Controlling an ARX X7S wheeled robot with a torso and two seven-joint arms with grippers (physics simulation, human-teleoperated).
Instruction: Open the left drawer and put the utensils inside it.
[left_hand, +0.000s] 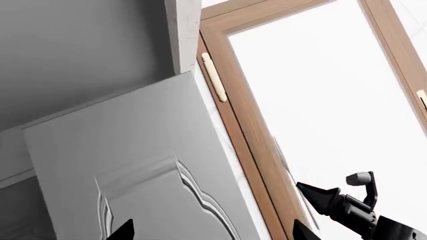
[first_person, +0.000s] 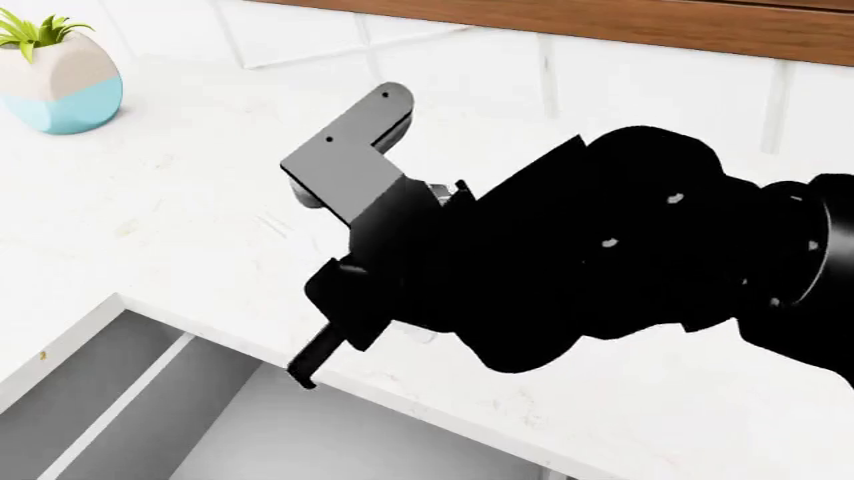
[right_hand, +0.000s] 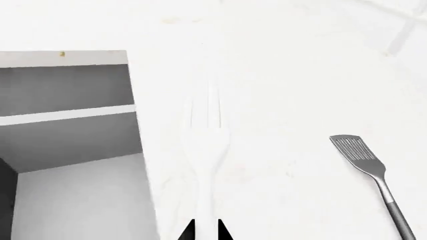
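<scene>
Low in the right wrist frame, the right gripper (right_hand: 203, 231) pinches the white fork (right_hand: 205, 165) beside the open drawer (right_hand: 67, 135), spatula (right_hand: 373, 175) at lower right.

The desk (right_hand: 287, 75) looks like smooth white stone with faint veining. The fork (right_hand: 205, 150) is plain matt white, the spatula (right_hand: 371, 172) dull brushed metal. The drawer (right_hand: 73, 145) interior is matt grey; the window frame (left_hand: 247, 125) is wood-grained.
</scene>
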